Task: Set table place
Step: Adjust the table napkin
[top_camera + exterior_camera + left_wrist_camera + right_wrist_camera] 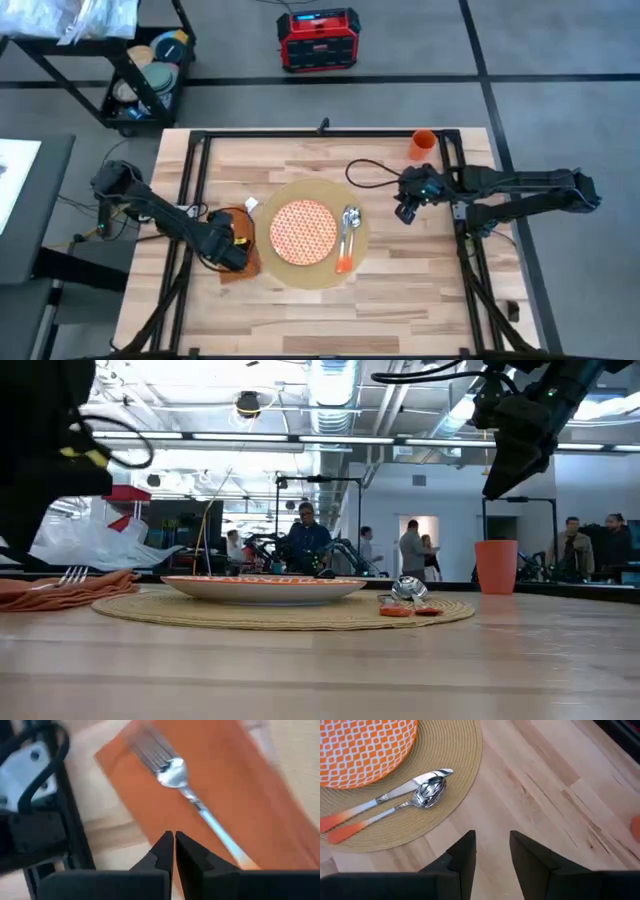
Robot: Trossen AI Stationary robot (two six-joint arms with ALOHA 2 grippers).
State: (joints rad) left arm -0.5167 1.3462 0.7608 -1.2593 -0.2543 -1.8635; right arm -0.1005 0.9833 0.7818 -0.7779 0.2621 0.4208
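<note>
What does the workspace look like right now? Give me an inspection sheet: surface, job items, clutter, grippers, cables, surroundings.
Surface: light-wood table, black frame.
Job items: orange-patterned plate centred on the woven placemat; knife and spoon side by side on the placemat beside the plate; fork lying on the orange napkin left of the placemat; orange cup upright near the far edge, off the placemat.
Clutter: nothing seen on the table.
Grippers: left gripper shut, empty, over the napkin; right gripper open, empty, right of the placemat.
Cables: black cable looping over the table near the right arm.
Surroundings: red case on the floor, cart, people in the background.
</note>
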